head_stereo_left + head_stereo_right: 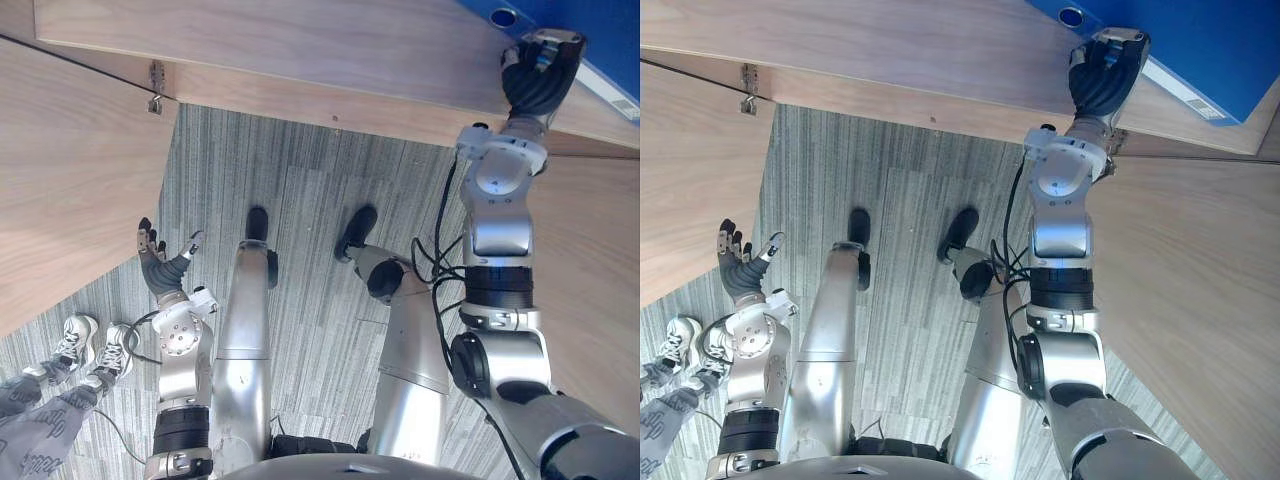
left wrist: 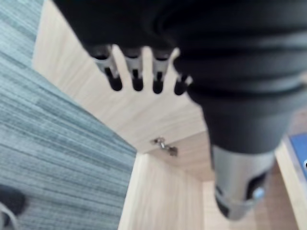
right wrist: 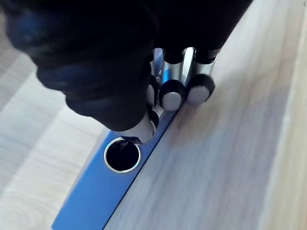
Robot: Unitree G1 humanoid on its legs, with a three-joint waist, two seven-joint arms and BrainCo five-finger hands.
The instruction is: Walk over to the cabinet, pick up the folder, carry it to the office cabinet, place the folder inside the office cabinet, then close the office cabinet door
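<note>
Item: blue folder point(image 1: 1200, 45), upper right of the frame, lying on the wooden cabinet shelf point(image 1: 890, 50); metal-rimmed finger hole point(image 3: 122, 154) in its spine.
Right hand point(image 1: 1102, 75): upper right, raised to the shelf edge, fingers closed in a fist against the folder's spine beside the hole, pushing it.
Left hand point(image 1: 740, 262): lower left, fingers spread and straight, holding nothing.
Cabinet door point(image 1: 70, 180): left side, open, hinge point(image 1: 156, 85) at its top.
Floor: grey carpet point(image 1: 300, 200).
Person's white shoes point(image 1: 75, 340): lower left corner.
</note>
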